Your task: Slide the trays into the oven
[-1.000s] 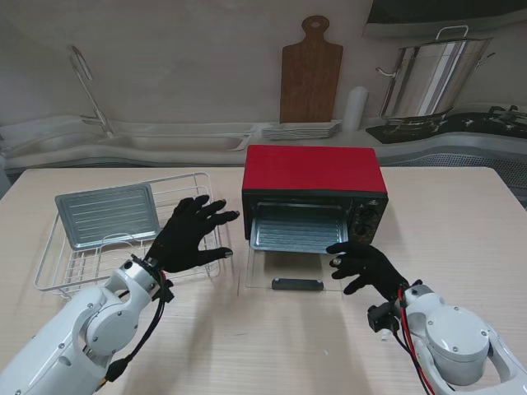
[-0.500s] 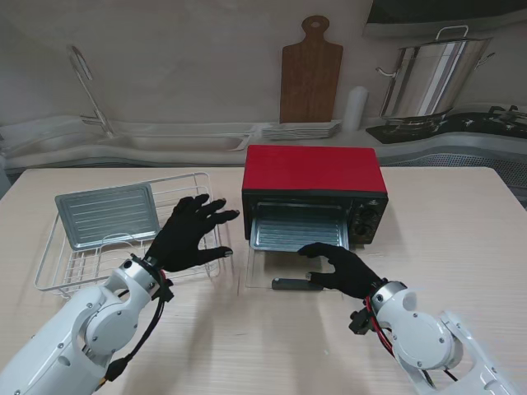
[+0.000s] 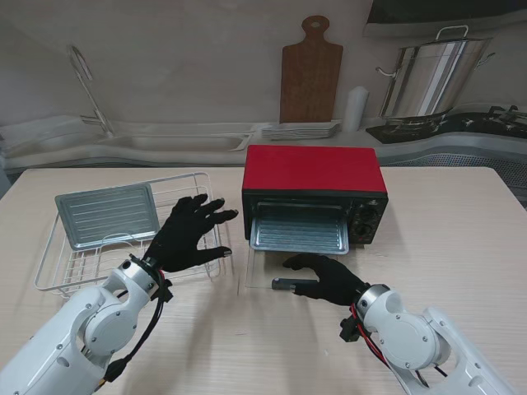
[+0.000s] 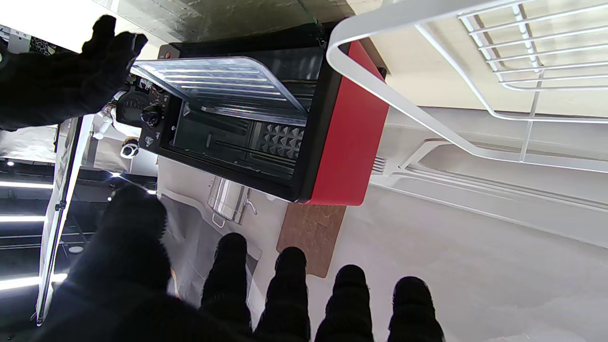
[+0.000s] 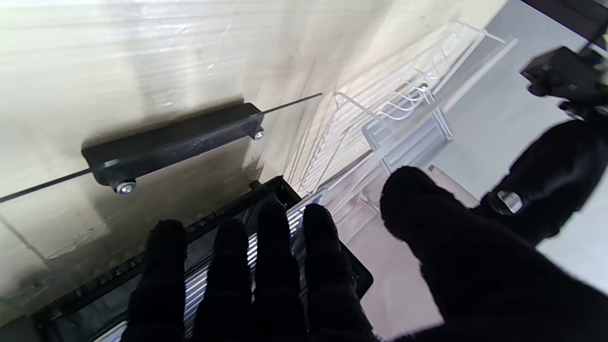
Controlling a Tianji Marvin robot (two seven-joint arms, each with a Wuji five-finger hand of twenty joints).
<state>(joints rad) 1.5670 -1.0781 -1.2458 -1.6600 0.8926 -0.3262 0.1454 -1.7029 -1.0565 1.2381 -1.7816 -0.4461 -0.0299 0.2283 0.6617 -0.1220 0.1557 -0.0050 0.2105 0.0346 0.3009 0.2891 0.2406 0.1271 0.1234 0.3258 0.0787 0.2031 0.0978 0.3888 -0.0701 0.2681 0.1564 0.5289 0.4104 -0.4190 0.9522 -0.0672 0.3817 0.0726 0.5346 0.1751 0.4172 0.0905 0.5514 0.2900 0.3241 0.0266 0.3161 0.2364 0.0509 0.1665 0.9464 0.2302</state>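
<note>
The red oven [image 3: 313, 169] stands mid-table with its glass door [image 3: 262, 271] folded flat toward me. One ribbed metal tray [image 3: 298, 234] sticks halfway out of the oven mouth. A second tray [image 3: 107, 216] lies in the white wire rack [image 3: 58, 267] on the left. My left hand [image 3: 189, 237] hovers open over the rack's right edge, fingers spread toward the oven. My right hand [image 3: 328, 278] is open and low over the door, covering part of its black handle [image 3: 284, 284]. The right wrist view shows the handle [image 5: 175, 142] beyond my fingers [image 5: 266, 275]. The left wrist view shows the oven [image 4: 351, 118] and the protruding tray [image 4: 223, 85].
Behind the oven a wooden cutting board [image 3: 310, 70] leans on the wall by a stack of plates [image 3: 302, 129]. A steel pot [image 3: 432, 78] sits at the back right, and a sink with a faucet [image 3: 86, 82] at the back left.
My right hand has swept leftward across the open door, from its right corner to over the handle. The left hand, both trays and the oven have stayed put.
</note>
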